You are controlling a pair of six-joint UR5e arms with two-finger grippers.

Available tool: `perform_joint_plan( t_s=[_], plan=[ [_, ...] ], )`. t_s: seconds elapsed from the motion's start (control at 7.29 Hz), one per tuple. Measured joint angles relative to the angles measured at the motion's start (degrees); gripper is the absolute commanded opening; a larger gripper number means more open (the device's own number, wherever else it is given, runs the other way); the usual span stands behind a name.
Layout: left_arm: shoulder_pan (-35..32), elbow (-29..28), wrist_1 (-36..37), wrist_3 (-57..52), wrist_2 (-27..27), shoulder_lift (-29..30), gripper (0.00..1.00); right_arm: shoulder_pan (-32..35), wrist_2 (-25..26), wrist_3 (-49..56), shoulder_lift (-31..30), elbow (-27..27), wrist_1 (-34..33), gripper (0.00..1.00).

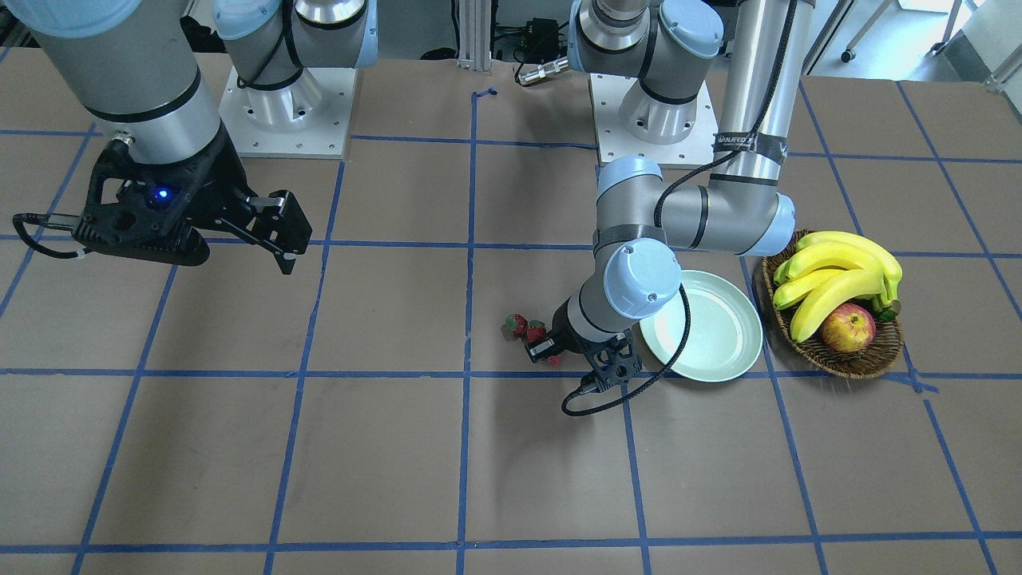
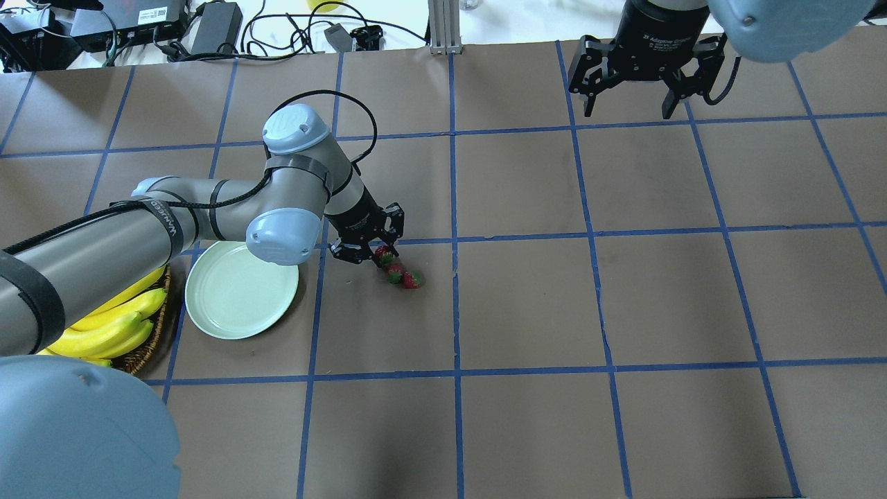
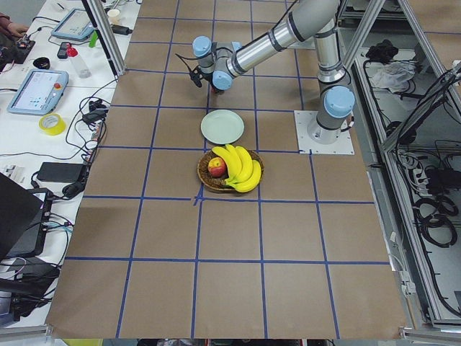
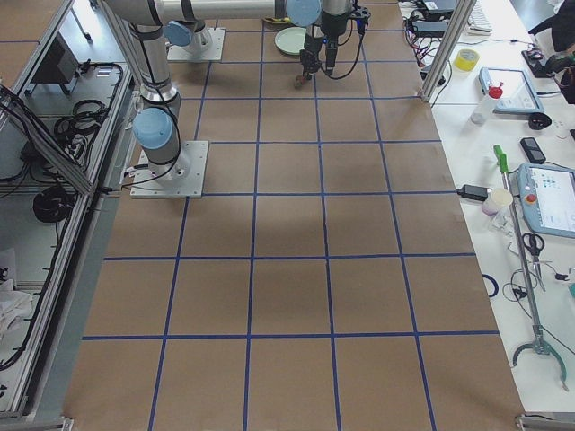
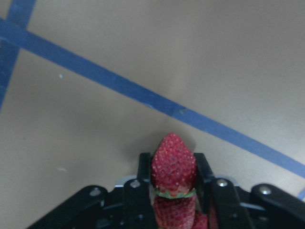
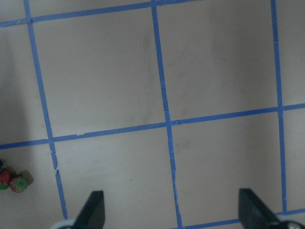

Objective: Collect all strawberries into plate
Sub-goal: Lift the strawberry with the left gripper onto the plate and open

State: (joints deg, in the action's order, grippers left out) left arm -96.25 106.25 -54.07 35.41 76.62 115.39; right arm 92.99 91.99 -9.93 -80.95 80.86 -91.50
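Slip risk: left gripper [image 5: 172,161] clamps strawberry [image 5: 172,168], rounded + slick; may pop out b4 plate [image 2: 235,298], left-centre overhead. Right gripper [image 2: 629,109] spread, idle.

a robotics lab is shown. a large table [image 3: 288,288] is covered in brown paper and marked off into squares with blue tape [image 2: 454,173]. 2 industrial arms [image 3: 288,32] are bolted onto metal base plates [image 1: 319,136] at its edge, and an aluminium profile post [image 2: 443,28] is fixed beside it. on a white bench [image 3: 21,148] alongside, teach pendants [image 3: 36,90], a roll of yellow tape [image 3: 52,124], power bricks [image 2: 215,28] and loose cables [image 2: 277,31] are laid out. coiled cables [image 3: 432,209] are seen behind the robot.
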Motion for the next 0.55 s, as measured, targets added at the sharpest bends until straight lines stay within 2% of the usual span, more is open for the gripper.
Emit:
perform_joint_plan(
  t_s=[0.27,0.55],
  plan=[
    [1.3,-3.5,-2.3,-3.3,1.9,-1.3,0.00,0.0,0.1,0.0,0.0,0.0,0.0,1.00],
    [4.6,-6.4,-9.4,-9.9,11.1,-3.3,0.00,0.0,-0.1,-0.2,0.0,0.0,-0.6,1.00]
  ],
)
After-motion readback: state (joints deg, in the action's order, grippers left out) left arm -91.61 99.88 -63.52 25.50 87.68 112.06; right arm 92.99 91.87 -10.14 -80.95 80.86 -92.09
